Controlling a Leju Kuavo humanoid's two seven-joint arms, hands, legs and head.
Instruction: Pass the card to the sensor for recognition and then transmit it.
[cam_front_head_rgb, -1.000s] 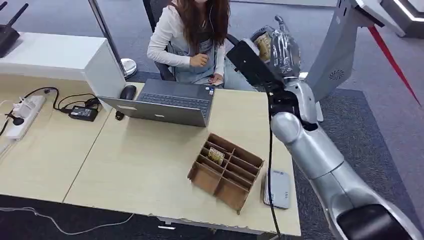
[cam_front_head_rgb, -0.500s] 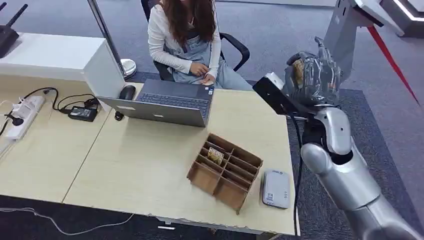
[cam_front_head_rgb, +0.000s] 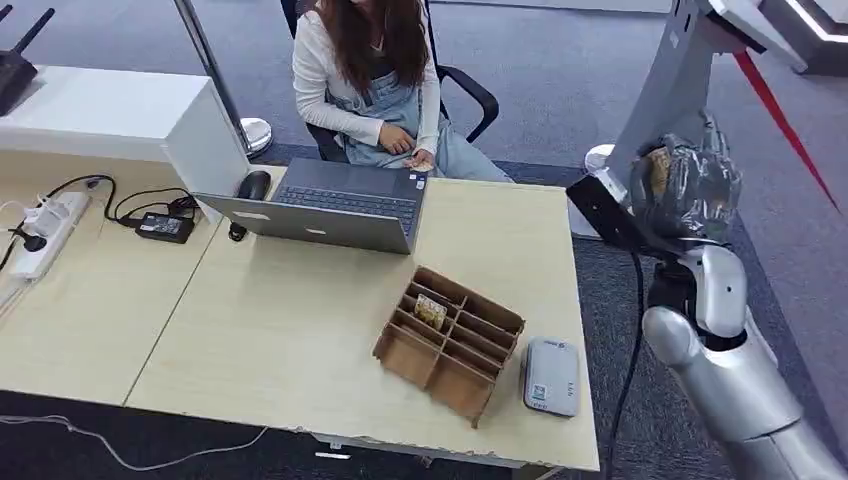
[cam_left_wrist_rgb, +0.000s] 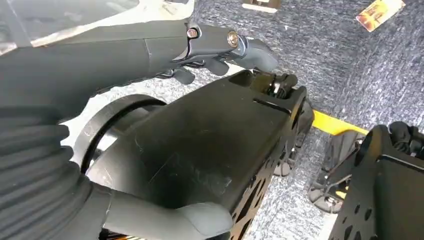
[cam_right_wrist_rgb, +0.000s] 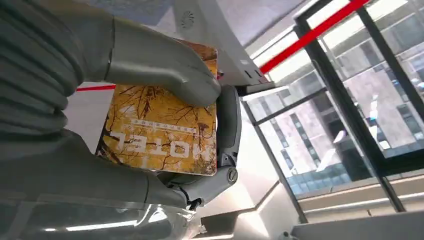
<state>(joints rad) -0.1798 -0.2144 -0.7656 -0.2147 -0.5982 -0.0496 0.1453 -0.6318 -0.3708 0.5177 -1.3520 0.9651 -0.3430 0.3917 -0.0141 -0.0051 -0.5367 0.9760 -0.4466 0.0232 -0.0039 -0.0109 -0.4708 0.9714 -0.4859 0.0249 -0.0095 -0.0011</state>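
Brown cardboard forms the divided organiser (cam_front_head_rgb: 449, 340) that sits on the pale wooden bench (cam_front_head_rgb: 290, 330), angled, with its slots open to the top. In one slot on its far left side we see a single yellow-brown card (cam_front_head_rgb: 431, 311) standing on edge; the other compartments look bare as far as we can tell from the head view. Just beside the organiser, toward the bench's right front corner, lies the flat grey card sensor (cam_front_head_rgb: 551, 377), apart from the box and with nothing resting on it.

We find the task's own card, the held card (cam_right_wrist_rgb: 162, 127), off the bench altogether: the right hand (cam_front_head_rgb: 688, 187) is raised beyond the bench's right edge, over the carpet, and grips it. In the right wrist view the thick grey thumb presses on the printed golden face, which carries the word HOTEL, while darker fingers back it from behind.

The left hand (cam_left_wrist_rgb: 220, 50) appears in its wrist view with its fingers loosely curled and nothing visible in them; we cannot tell more of its spread than that.

At the far side of the bench an open laptop (cam_front_head_rgb: 330, 205) stands with a mouse (cam_front_head_rgb: 256, 184) next to it, and a person (cam_front_head_rgb: 375, 80) sits behind it in a chair.
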